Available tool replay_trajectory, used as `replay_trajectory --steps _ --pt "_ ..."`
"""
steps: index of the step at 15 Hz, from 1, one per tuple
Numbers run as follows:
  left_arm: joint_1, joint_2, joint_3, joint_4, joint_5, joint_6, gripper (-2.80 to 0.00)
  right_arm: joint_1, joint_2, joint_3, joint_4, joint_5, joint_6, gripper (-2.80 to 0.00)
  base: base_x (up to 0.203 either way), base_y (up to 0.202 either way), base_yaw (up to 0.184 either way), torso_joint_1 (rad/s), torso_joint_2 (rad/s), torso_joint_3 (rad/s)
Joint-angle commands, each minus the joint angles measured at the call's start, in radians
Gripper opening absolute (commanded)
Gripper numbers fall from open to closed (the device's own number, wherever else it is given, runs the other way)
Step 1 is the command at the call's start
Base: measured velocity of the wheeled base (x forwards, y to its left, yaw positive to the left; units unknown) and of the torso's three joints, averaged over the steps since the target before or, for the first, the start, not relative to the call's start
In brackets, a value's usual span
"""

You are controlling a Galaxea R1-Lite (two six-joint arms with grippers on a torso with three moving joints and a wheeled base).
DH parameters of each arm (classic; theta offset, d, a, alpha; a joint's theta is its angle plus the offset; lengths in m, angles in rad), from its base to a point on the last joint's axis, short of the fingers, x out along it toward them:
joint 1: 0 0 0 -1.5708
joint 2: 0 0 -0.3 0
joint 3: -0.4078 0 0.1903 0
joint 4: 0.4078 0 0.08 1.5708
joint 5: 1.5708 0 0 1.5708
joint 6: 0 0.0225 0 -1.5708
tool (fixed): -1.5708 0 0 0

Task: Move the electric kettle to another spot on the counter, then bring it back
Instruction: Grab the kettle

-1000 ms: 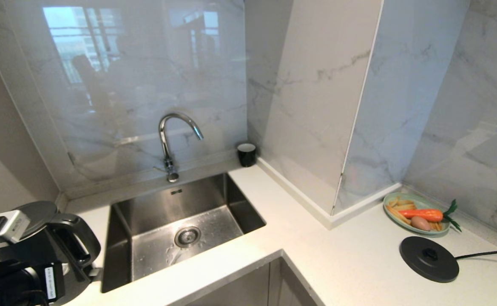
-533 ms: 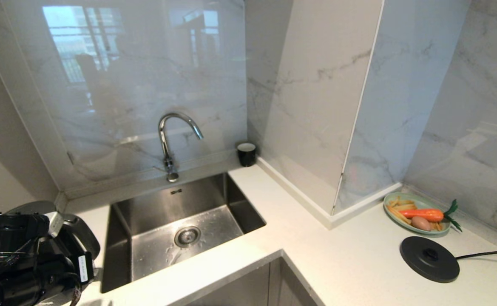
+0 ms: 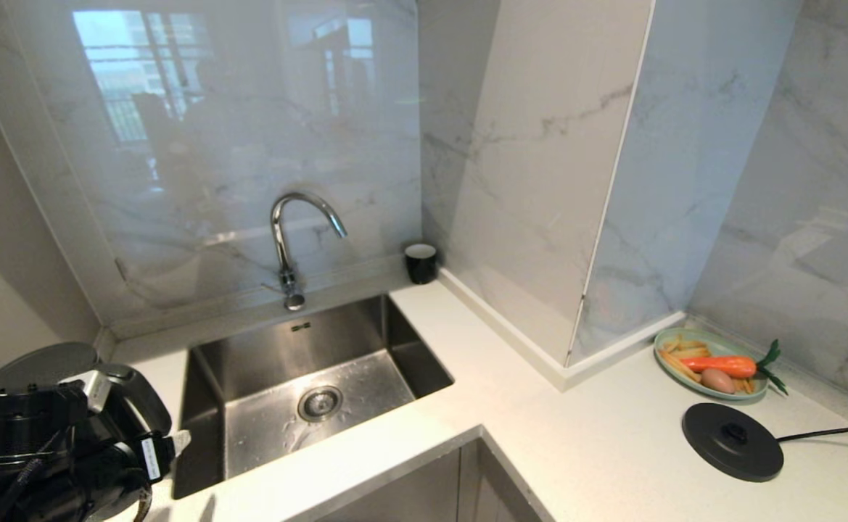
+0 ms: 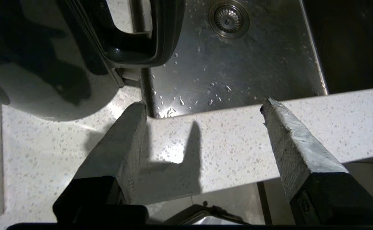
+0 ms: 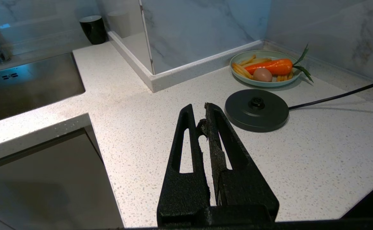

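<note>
My head looks down from above on the counter (image 3: 598, 449), sink (image 3: 307, 391) on the left, base disc (image 3: 732, 441) far right; my left wrist peers steeply down, close over the sink's near rim (image 4: 224, 150); my right wrist looks forward, low over the counter's right stretch, sharing the disc (image 5: 256, 110) with my head.

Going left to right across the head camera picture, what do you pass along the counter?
Left gripper beside the electric kettle, sink, tap, black cup, plate of vegetables, round kettle base with its cord, all on the counter.
</note>
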Motion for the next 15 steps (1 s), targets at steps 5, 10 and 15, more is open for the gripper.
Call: replay_trajectory --steps 5,10,15 --pt "0.03 0.381 0.151 -0.617 -0.008 0.009 0.0 0.0 0.0 0.0 0.0 0.0 0.0 -2.8 0.0 0.0 0.0 0.0 0.0 0.0" --pt "0.04 0.4 0.139 -0.654 -0.006 0.046 0.0 0.0 0.0 0.0 -0.001 0.0 0.0 -2.8 0.0 0.0 0.0 0.0 0.0 0.0" --pt "0.054 0.406 0.068 -0.654 -0.008 0.084 0.0 0.0 0.0 0.0 0.0 0.0 0.0 -2.8 0.0 0.0 0.0 0.0 0.0 0.0"
